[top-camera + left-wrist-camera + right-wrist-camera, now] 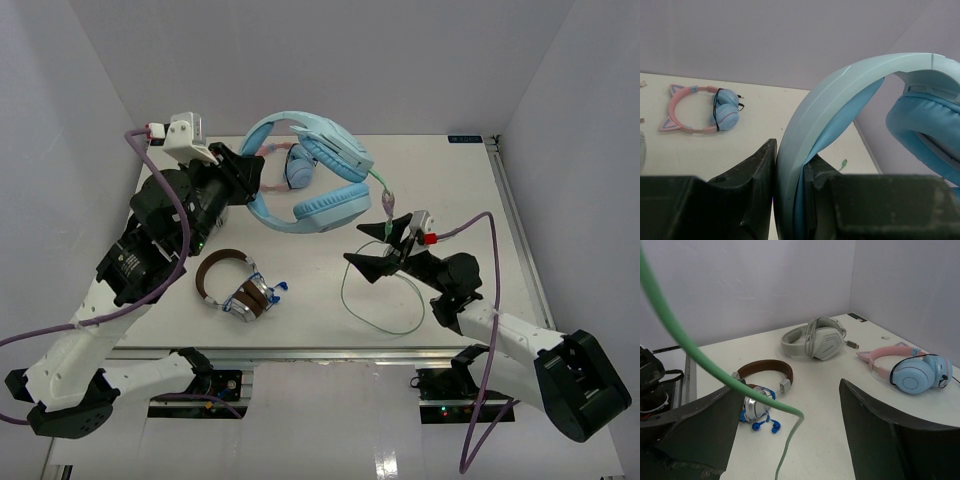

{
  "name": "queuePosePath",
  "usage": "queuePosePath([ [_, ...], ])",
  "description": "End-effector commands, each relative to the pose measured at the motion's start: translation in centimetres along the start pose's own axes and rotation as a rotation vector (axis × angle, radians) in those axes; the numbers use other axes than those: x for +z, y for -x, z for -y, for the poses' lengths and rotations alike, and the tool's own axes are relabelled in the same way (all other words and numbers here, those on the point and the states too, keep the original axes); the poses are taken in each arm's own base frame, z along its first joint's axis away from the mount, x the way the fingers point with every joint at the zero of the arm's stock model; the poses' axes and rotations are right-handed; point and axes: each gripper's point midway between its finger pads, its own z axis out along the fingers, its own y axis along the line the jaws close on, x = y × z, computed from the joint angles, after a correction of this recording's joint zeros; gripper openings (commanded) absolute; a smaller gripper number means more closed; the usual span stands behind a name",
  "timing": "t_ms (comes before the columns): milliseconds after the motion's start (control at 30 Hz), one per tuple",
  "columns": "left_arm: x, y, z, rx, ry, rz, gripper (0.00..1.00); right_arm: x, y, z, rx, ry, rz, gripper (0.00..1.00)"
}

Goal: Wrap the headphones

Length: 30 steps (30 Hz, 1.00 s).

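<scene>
Over tabletop (470,200) near right, right jaws wide apart astride pale green cable (690,354); farther, over tabletop middle-left, left jaws clamped on headphones (310,170) headband (795,150); at tabletop far edge, label (465,139), writing too small to read

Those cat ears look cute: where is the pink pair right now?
Top view: the pink pair lies on the table, far centre, mostly visible through the open loop of the blue headphones that the left gripper holds.
</scene>
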Motion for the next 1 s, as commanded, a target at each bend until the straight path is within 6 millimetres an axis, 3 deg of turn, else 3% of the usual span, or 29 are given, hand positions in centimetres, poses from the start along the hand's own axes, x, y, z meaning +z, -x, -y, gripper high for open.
queuePosePath([
  [0,-1.8,6.4,2.9,-0.167,-0.11,0.154,0.0,0.8,1.6,-1.5,-0.044,0.071,0.09,0.8],
  [267,-2.5,7.4,2.6,-0.217,-0.107,0.19,0.0,1.5,-0.2,-2.3,-0.027,0.096,0.072,0.77],
  [533,-3.4,8.2,1.7,-0.217,-0.082,0.224,0.0,0.8,-2.6,-2.8,0.007,0.093,0.044,0.67],
  [967,-4.1,7.6,1.4,-0.236,-0.104,0.228,0.0,1.0,-5.3,-3.5,0.056,0.118,0.015,0.58],
])
